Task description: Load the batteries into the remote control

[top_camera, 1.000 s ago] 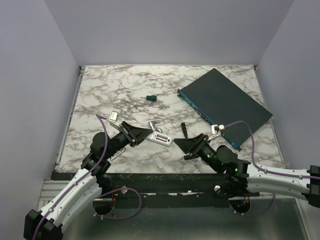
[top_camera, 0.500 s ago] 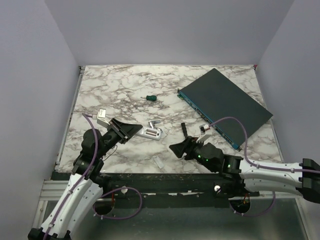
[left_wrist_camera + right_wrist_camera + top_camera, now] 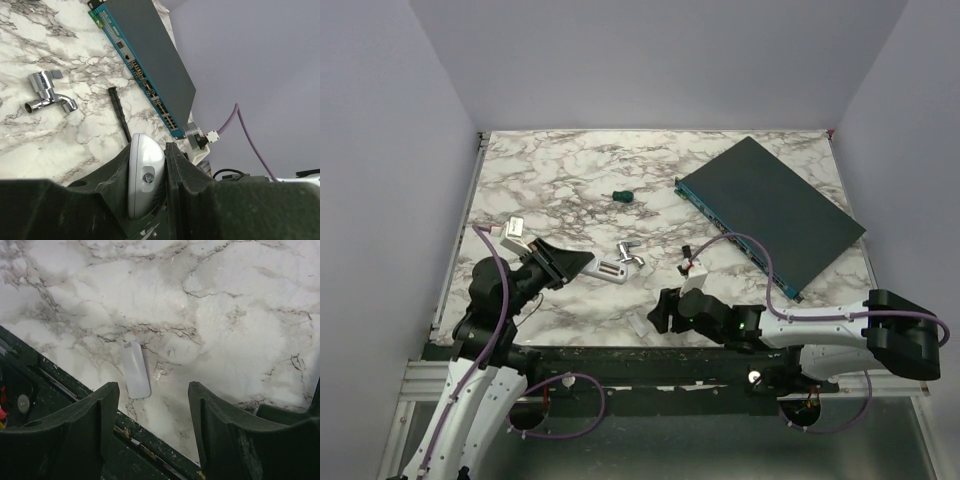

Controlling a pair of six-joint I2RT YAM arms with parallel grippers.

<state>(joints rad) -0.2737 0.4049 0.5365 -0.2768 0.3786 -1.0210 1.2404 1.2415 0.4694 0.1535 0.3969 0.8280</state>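
My left gripper (image 3: 586, 265) is shut on the white remote control (image 3: 610, 269), holding it by one end over the table's front left. In the left wrist view the remote (image 3: 145, 172) sits edge-on between the fingers (image 3: 176, 165). My right gripper (image 3: 656, 314) is open and empty, low over the near table edge. Just beyond its left finger lies a small flat white cover piece (image 3: 136, 370), also seen from above (image 3: 638, 325). Two batteries show in the remote's open compartment.
A silver bent metal piece (image 3: 630, 252) lies just right of the remote, also in the left wrist view (image 3: 47, 97). A thin black stick (image 3: 120, 112) lies beyond it. A green-handled screwdriver (image 3: 620, 196) lies mid-table. A large dark teal box (image 3: 770, 210) fills the back right.
My left gripper has drawn back to the left with the remote in it. My right gripper has swung left and towards the near edge, ending over the white cover piece.
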